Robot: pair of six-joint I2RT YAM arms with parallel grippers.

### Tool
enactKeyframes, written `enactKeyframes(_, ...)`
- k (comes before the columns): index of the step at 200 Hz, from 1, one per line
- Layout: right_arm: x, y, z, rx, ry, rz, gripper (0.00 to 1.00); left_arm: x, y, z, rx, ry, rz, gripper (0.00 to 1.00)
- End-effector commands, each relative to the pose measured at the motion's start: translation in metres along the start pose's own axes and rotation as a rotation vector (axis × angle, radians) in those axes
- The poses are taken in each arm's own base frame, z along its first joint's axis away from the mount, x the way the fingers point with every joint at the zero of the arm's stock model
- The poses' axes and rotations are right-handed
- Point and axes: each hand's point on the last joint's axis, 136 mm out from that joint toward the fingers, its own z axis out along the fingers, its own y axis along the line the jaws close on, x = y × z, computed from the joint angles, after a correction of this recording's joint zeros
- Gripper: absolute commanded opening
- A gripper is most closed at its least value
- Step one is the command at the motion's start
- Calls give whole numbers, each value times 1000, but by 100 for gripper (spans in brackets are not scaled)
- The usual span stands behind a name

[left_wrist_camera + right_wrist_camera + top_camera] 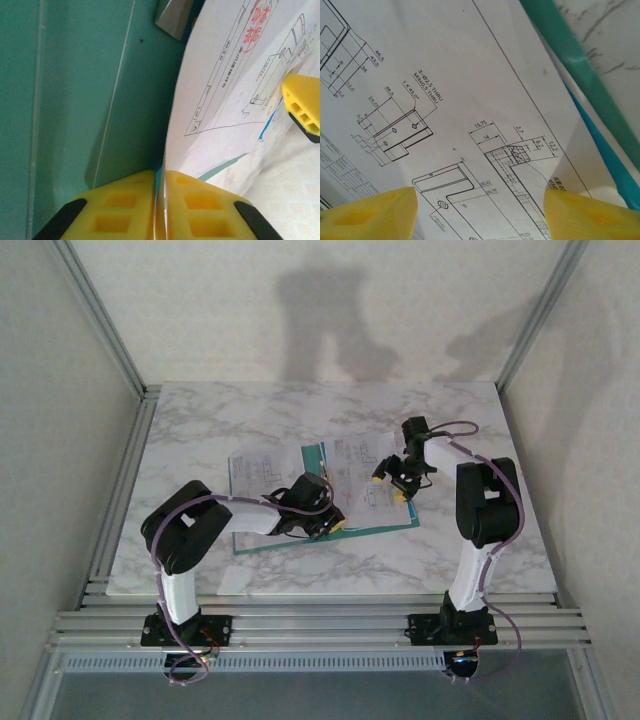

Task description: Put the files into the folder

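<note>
The teal folder [292, 542] lies open on the marble table, with white printed files on its left half [262, 475] and its right half [362, 472]. My left gripper [328, 523] is low at the folder's near edge beside the spine. In the left wrist view its yellow pads [160, 175] are shut on the raised edge of a file sheet [225, 100], and a sliver of teal shows in the pinch. The folder's inside [75, 100] lies to the left. My right gripper [392, 482] hovers open over the right sheet [445, 75], with the folder's edge [580, 70] beside it.
The table's near edge meets an aluminium rail frame [320, 625] where both arm bases are bolted. Frame posts [100, 320] and pale walls close in the sides and back. Bare marble [320, 405] lies beyond the folder. A right finger [302, 107] shows in the left wrist view.
</note>
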Motion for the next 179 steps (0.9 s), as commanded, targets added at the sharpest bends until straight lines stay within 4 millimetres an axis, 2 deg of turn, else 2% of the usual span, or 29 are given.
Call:
enactKeyframes(1,2,-2,-5,32,-7,-26,69,1,1,3,-18,3,15,9)
enactKeyframes(74,-3,0,-5,54,-1,-55,68,5,8,-1,-27,7,9,6)
enactKeyframes(85,-4,0,-4,54,2,-60,69,5,9,-1,-31,8,8,9)
enactKeyframes(104,-5,2,-1,54,13,-70,69,4,9,-1,-33,5,8,23)
enactKeyframes(118,-6,3,1,51,20,-78,69,4,8,-1,-33,1,8,29)
enactKeyframes(179,-10,20,5,37,35,-134,68,2,10,-2,-42,-7,11,30)
